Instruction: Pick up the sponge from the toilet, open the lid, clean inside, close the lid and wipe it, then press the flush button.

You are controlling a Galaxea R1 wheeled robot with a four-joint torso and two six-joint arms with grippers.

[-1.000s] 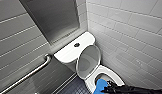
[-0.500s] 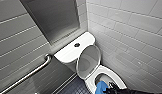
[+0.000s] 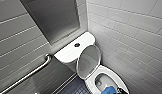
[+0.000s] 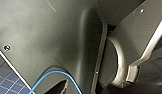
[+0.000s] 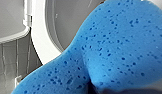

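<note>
Judging by the raised lid (image 3: 89, 61), you are past the first two steps; the sponge (image 3: 108, 90) is off the tank of the toilet (image 3: 69, 52) and hangs over the front rim of the bowl (image 3: 97, 72); the lid stands upright against the tank, its greyish underside facing out. You appear to be in the cleaning step, though how much of the inside is done you cannot tell; closing the lid, wiping it and pressing the flush button (image 3: 77, 45) on the tank top are left.

The right gripper (image 3: 120, 91) is a dark shape just beside the sponge, cut off by the head view's edge; from the foam creased close against the right wrist camera, take it as clamped on the sponge. The left gripper's state you cannot tell; the left wrist view gives you dark robot casing, a blue cable (image 4: 54, 73) and a corner of blue floor tile (image 4: 7, 81).
</note>
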